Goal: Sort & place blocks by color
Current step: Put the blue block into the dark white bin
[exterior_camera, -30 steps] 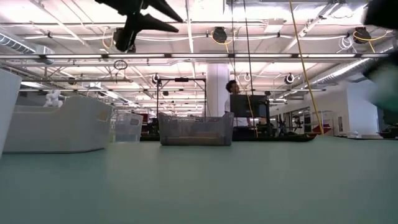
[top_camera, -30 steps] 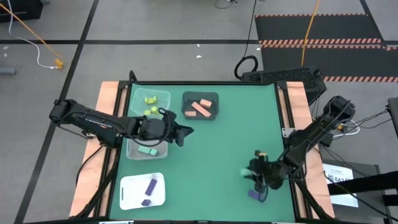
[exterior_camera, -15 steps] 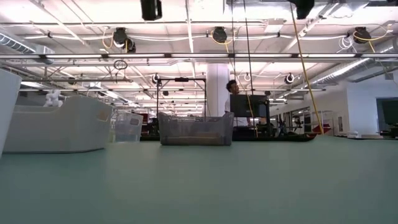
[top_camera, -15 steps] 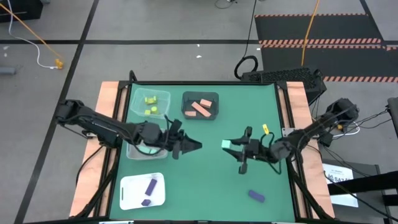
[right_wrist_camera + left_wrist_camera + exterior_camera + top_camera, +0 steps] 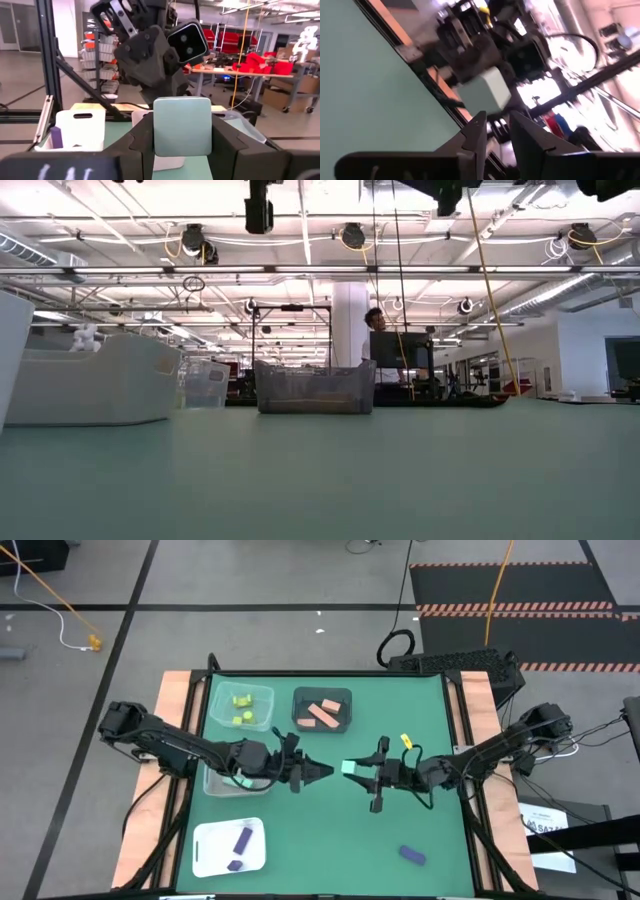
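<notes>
Midair, the right pincer (image 5: 352, 769) clamps a mint-teal block (image 5: 349, 769) facing the closed left pincer (image 5: 325, 772).

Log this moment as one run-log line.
right pincer: shut on mint-teal block, mid-table | left pincer: shut, empty, facing it, apart | purple block: loose on table

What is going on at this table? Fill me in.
The right tool holds a small mint-teal cube above the middle of the green table, facing the left tool, which is shut and empty just short of it. It looks like a handover. A purple block lies loose on the table near the right arm.
</notes>
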Motion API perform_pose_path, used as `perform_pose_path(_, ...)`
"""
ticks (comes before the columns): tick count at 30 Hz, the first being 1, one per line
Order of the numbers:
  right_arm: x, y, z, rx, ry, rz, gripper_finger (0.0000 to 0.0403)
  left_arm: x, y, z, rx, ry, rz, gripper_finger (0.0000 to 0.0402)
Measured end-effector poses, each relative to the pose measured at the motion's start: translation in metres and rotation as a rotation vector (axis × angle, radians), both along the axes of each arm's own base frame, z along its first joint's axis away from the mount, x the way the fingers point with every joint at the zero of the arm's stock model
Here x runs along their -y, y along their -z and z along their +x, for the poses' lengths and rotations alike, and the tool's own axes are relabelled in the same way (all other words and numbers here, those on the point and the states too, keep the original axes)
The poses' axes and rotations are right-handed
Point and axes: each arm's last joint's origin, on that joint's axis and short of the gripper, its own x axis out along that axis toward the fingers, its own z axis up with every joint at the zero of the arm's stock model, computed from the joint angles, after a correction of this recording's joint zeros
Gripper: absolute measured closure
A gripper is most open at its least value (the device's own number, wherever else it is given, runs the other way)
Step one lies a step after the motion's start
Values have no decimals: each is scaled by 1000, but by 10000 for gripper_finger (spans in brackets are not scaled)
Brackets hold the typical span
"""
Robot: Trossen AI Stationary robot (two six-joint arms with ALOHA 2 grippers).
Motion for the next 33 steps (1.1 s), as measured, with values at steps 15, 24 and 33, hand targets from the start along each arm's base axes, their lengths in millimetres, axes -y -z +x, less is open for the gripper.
perform_pose_path(15,0,-4,0,4,-9,-110,290,6,-5,0,56,88,-47,343)
perform_pose_path(24,0,-9,3,22,-63,-134,290,6,10,13,77,78,-147,204)
perform_pose_path(33,0,-16,6,28,-77,-152,290,-2,17,24,166,37,-203,156)
